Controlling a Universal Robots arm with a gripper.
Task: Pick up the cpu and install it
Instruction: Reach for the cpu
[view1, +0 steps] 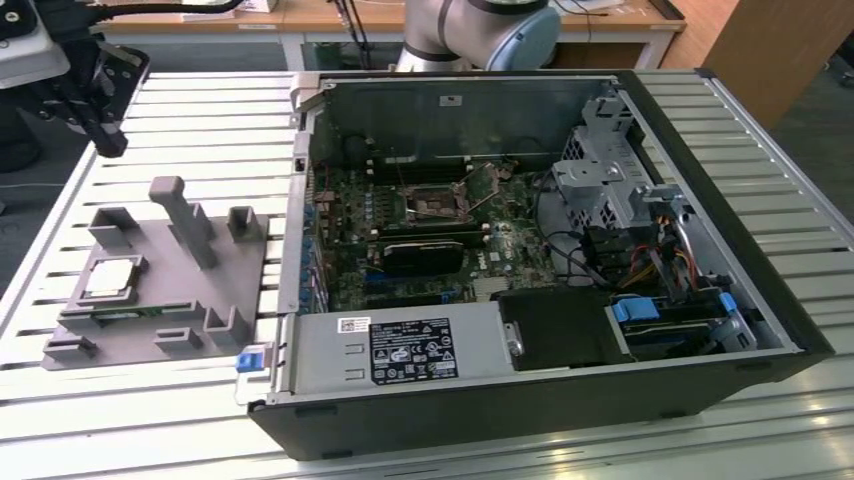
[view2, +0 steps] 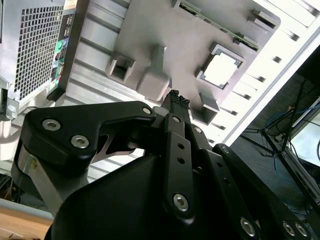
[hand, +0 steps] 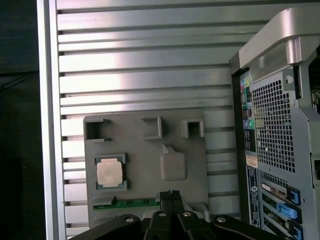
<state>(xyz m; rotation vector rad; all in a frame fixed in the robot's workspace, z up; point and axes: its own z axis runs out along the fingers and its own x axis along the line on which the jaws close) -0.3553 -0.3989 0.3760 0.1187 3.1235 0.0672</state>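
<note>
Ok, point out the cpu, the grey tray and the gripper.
cpu (hand: 110, 173): first wrist view, centre of its metal top.
grey tray (hand: 142, 167): first wrist view, bare surface beside the cpu.
gripper (hand: 171, 193): first wrist view, between its shut fingertips.

1. The cpu (hand: 110, 173): pale silvery top, ringed by a darker grey frame.
2. The tray (hand: 145, 150): plain matte grey all over.
3. The table (hand: 150, 50): bright silver, striped with long parallel ribs.
4. The gripper (hand: 171, 195): black, dotted with silver screw heads.
5. The computer case (view1: 534, 400): black outside, with a green motherboard (view1: 354, 235) and blue clips (view1: 638, 308).
6. The back panel (hand: 272, 125): grey, with a fine grid of holes.
</note>
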